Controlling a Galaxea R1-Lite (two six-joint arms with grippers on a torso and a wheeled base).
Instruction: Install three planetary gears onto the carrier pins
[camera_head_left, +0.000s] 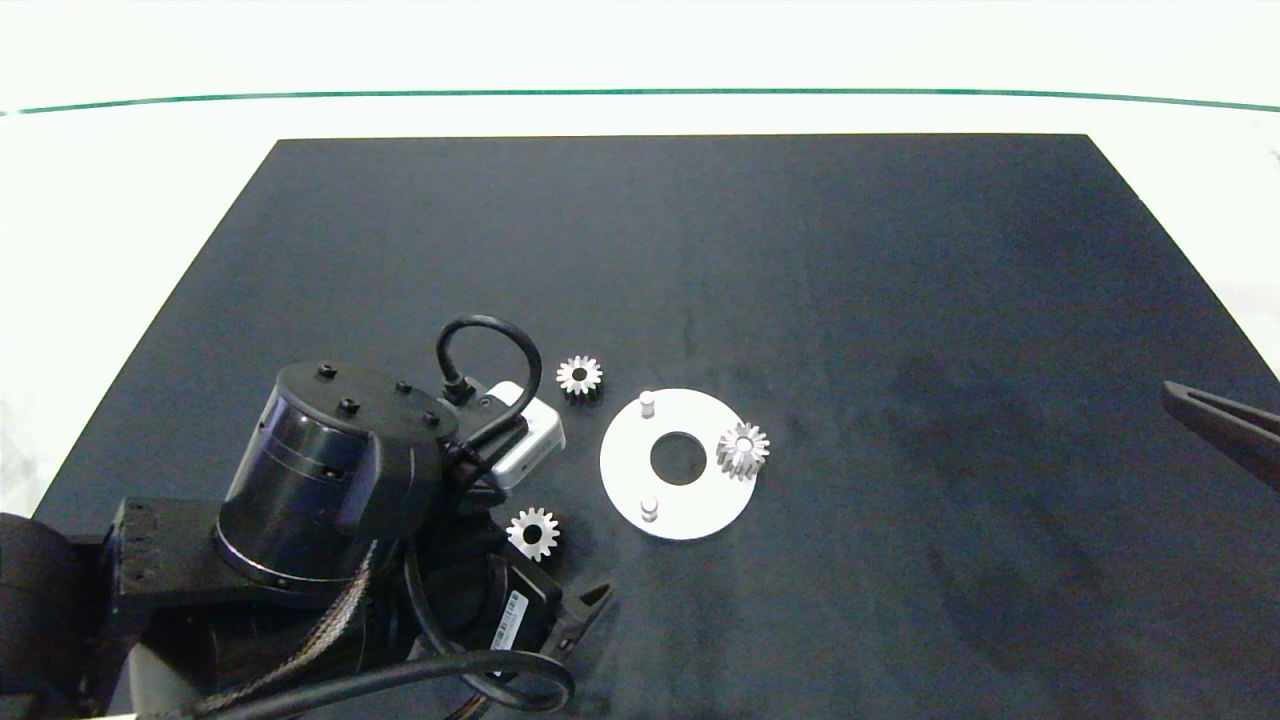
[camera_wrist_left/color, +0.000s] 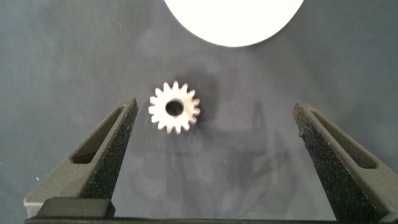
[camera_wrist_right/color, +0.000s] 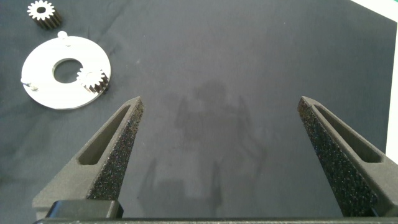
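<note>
The left gripper (camera_wrist_left/color: 211, 134) is held with fingers spread above a loose planetary gear (camera_wrist_left/color: 174, 107) on the bench (camera_head_left: 900, 300) beside the carrier disc (camera_head_left: 620, 480), apparently for pickup, while one gear (camera_head_left: 743, 449) is seated on a pin and the right gripper (camera_wrist_right/color: 221, 143) is parked open, well apart.

The gears (camera_head_left: 743, 449) look like shiny silver metal with sharp teeth; the white disc (camera_head_left: 630, 460) looks smooth and plain; the black mat (camera_head_left: 800, 260) looks dull; the finger pads (camera_wrist_left/color: 121, 134) look rough and grainy.

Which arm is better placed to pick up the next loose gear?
The left. The left gripper is open over a loose gear beside the white disc; the right gripper hangs open at the mat's right edge, far away.
</note>
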